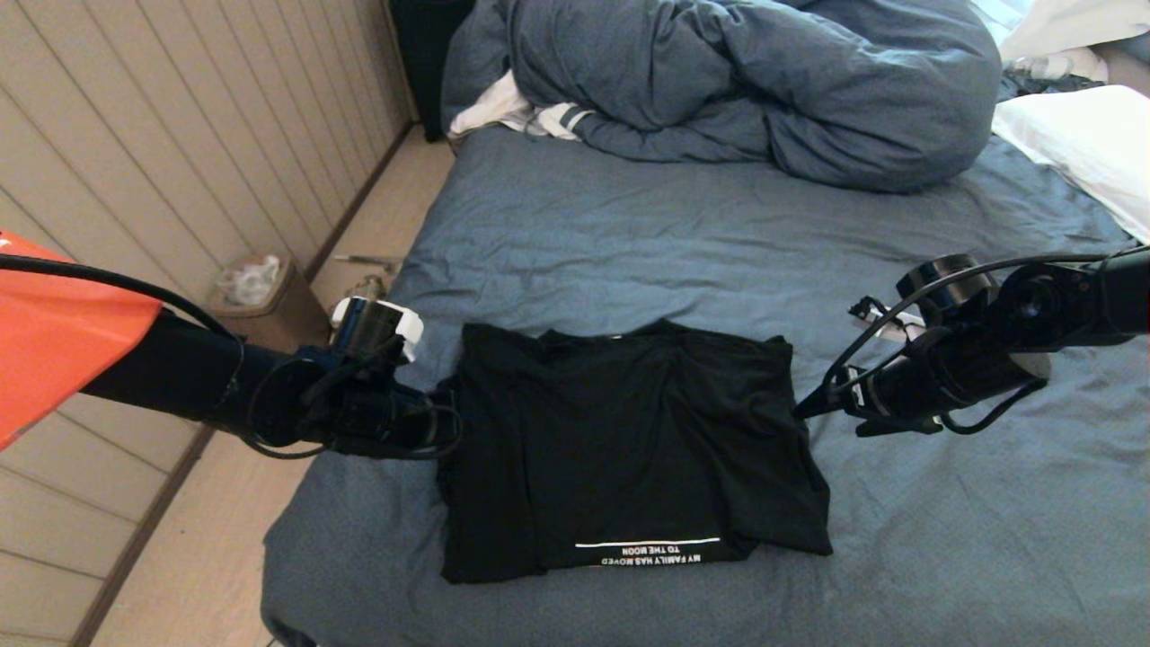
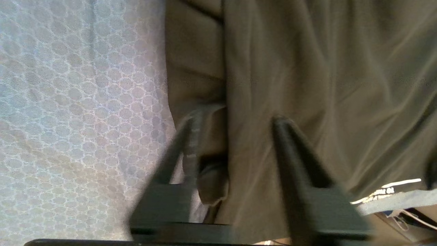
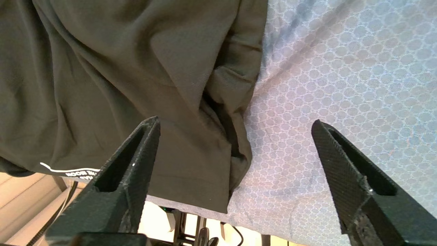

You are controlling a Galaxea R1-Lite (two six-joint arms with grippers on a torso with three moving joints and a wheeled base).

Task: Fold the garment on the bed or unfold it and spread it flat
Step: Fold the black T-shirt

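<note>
The black T-shirt lies folded near the front edge of the bed. The left gripper sits at its left side, fingers apart, holding nothing. The right gripper is wide open at its right side. Far back is a bunched blue duvet — a white pillow to its right.

Black garment lies folded on the blue bed.

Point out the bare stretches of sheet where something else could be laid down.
Bare sheet runs between the folded black T-shirt and the bunched duvet. More lies right of the shirt, beyond the right end effector, up to the white pillow. Crowded: the shirt's left edge, where the left end effector sits by the mattress side, and the narrow front strip.
</note>
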